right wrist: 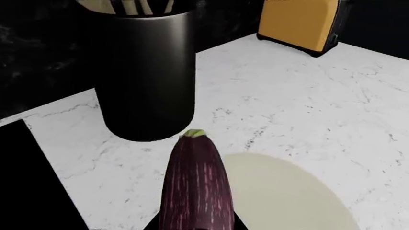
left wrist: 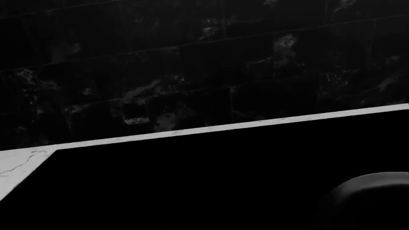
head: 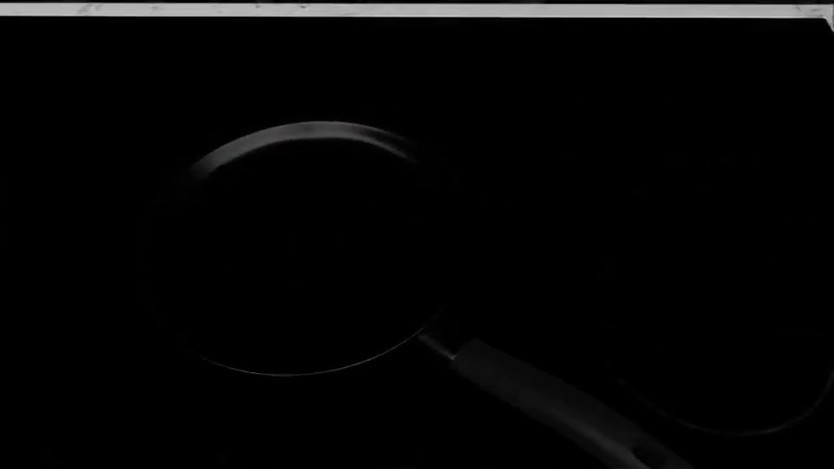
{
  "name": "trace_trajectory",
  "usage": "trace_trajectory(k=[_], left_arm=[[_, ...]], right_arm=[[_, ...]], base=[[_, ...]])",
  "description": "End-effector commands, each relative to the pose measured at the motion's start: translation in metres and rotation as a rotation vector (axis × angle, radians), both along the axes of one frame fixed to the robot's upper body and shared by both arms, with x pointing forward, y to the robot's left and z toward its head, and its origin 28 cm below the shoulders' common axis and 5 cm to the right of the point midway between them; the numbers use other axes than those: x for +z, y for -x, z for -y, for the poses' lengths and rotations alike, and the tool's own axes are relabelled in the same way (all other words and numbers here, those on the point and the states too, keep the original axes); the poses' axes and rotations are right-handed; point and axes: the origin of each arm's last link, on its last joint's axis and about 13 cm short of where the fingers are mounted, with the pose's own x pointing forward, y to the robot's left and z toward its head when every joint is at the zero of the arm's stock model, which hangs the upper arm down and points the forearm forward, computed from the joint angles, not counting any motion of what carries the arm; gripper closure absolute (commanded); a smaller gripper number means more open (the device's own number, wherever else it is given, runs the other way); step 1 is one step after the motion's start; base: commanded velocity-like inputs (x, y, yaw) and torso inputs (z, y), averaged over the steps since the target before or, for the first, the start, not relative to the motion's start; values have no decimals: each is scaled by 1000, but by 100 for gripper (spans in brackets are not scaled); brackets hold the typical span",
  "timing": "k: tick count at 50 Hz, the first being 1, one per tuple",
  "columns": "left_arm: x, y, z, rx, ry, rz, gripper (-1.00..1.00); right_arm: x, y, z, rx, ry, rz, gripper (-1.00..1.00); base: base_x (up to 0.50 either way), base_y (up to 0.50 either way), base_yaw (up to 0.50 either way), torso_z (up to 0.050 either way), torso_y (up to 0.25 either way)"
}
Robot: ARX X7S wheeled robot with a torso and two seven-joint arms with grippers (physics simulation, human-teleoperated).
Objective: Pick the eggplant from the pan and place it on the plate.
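The eggplant point(right wrist: 195, 184) is carried lengthwise at the right pincer, whose jaws are hidden, just beside the plate point(right wrist: 288, 196) on the counter point(right wrist: 307, 105). Smooth, firm, light, it is judged slippery; mid-body suits gripping. The pan point(head: 300, 249) lies empty.

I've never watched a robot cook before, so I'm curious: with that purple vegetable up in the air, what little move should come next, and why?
Probably a short carry sideways, then down. In the right wrist view the eggplant hangs at the plate's edge, not over its middle, close to the dark pot. In the head view the pan looks empty, so only the placing remains.
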Motion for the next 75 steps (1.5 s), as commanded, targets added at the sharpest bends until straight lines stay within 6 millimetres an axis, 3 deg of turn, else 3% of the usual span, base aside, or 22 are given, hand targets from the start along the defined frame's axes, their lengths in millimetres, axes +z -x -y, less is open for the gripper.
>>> trace_trajectory(k=[1,42,75], left_arm=[[-11,-9,5,-14,51,-21,-100],[-17,-10,4,-6,53,-35,-100],[-23,-13,3,-4,61,-44,-100]], right_arm=[[-1,-4,34,-101,-90,33,100],[-21,-13,66,-257,-149,-21,100],[-46,-22,69,-279,-164,-81,100]], base=[[0,3,0,-12,0],[4,6,3,-7,-11],[3,6,5,-8,-12]])
